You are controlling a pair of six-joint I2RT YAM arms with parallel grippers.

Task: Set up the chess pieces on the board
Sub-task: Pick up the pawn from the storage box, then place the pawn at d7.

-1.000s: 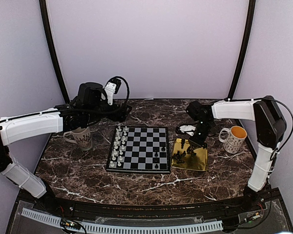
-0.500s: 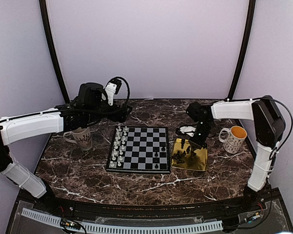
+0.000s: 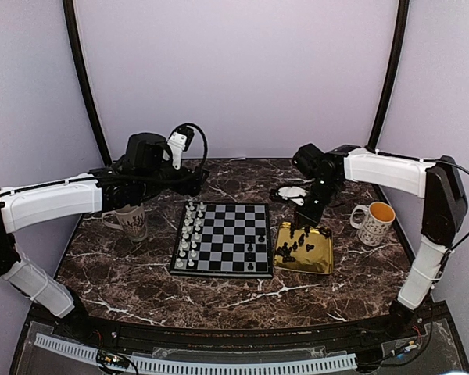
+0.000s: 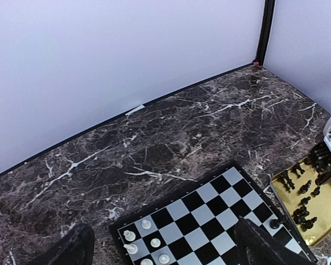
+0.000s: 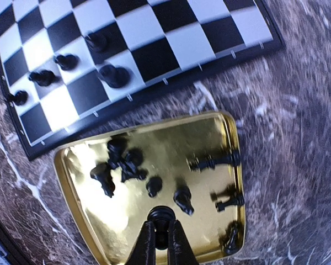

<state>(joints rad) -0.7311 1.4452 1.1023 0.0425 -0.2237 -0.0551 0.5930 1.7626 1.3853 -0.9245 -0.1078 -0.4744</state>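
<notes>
Since a second ago: right arm has risen and swung toward 12 o'clock. Its claw was down among the pieces in the tray; it now hangs over the tray's 11 o'clock corner. Left arm unmoved.

- Right claw [image 5: 161,236]: fingers pinched together on one small black piece [image 5: 161,216], round head showing just above the tips. It appears lifted off the gold surface.
- Gold tray [image 3: 319,264]: sits on the bench [image 3: 133,273] at the board's 3 o'clock side, just beside its rim. Loose black pieces [image 5: 124,163] are clustered toward the tray's board side, and a few lie tipped over.
- Board [image 3: 233,226]: pale pieces [image 3: 189,234] in two files along the 9 o'clock edge. A handful of black ones [image 3: 252,254] stand near the 3 o'clock edge, mostly toward 5 o'clock.
- Left claw [image 4: 165,245]: jaws wide apart, nothing between them, hovering beyond the board's 11 o'clock corner.
- Mugs: one [image 3: 131,221] at 9 o'clock of the board, another [image 3: 373,223] at 3 o'clock past the tray.
</notes>
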